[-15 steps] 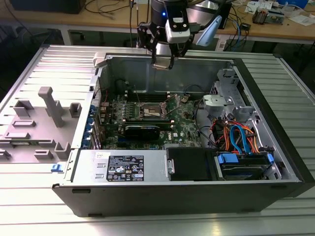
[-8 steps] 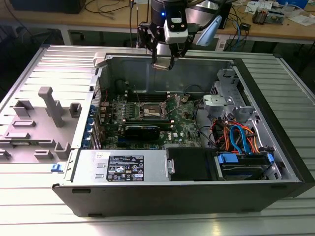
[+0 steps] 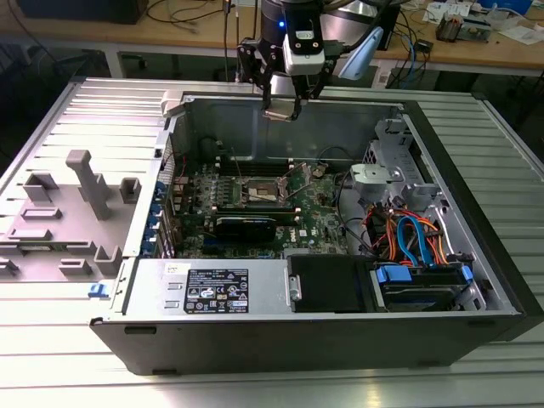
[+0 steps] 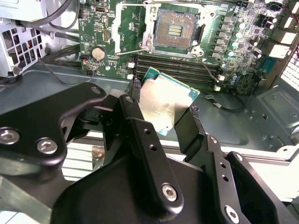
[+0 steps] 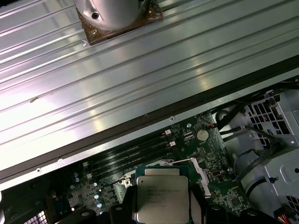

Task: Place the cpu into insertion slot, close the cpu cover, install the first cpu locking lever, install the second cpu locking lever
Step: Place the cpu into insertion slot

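Observation:
My gripper (image 3: 283,109) hangs over the far wall of the open computer case, shut on the cpu (image 4: 166,100). The cpu is a flat square chip with a silvery top and green edge, pinched by its sides between two black fingers (image 4: 135,107). In the first wrist view the cpu (image 5: 162,193) sits between the fingertips of the gripper (image 5: 162,207), above the motherboard. The insertion slot (image 4: 176,29) lies uncovered ahead of the chip, its dark pin field showing inside a silvery rim. Thin wire levers (image 4: 128,52) stick out beside the slot. On the motherboard the insertion slot (image 3: 259,194) lies below and in front of the gripper.
Long black memory slots (image 4: 177,65) run between the chip and the socket. A black card (image 3: 246,225) lies in front of the socket. Drive cage and coloured cables (image 3: 408,238) fill the exterior view's right of the case. A grey plastic fixture (image 3: 76,204) stands on the exterior view's left.

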Controlling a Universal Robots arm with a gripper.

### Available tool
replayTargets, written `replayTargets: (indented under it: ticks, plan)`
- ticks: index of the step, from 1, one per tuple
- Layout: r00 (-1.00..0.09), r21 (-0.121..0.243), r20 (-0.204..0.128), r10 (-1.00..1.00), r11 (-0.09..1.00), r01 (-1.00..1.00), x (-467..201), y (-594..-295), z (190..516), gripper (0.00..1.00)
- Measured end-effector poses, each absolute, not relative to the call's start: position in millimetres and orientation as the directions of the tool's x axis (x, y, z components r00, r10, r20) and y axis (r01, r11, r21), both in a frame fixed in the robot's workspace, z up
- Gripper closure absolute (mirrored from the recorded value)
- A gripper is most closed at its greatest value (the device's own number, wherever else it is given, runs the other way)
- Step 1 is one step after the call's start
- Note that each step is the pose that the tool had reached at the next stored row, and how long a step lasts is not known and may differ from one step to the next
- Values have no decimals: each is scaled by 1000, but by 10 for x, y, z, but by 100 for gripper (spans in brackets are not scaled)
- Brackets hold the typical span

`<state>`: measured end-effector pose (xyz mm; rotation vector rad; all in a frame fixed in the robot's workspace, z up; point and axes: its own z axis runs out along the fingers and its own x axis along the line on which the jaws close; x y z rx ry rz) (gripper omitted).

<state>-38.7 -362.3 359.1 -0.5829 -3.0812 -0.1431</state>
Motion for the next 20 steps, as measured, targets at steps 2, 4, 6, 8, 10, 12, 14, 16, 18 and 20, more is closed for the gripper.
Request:
replayTargets:
  ticks: [2,4,6,8,10,12,14,16,18,20]
  plan:
    - [-931,89,19,364,927,365,-387,-3623,3585,46]
    - [-931,89,19,365,927,365,-387,-3623,3581,46]
    - [-927,89,19,374,923,374,-387,-3623,3575,46]
    - [-921,89,20,389,917,389,-387,-3623,3572,46]
    - [-912,89,20,409,908,409,-387,-3623,3568,46]
    - [-905,89,20,425,901,425,-387,-3623,3566,46]
    - [-904,89,20,428,900,428,-387,-3623,3565,46]
    - [-904,89,20,428,900,428,-387,-3623,3565,46]
    - [-904,89,20,428,899,428,-387,-3623,3565,46]
    - [-904,89,20,428,899,428,-387,-3623,3565,46]
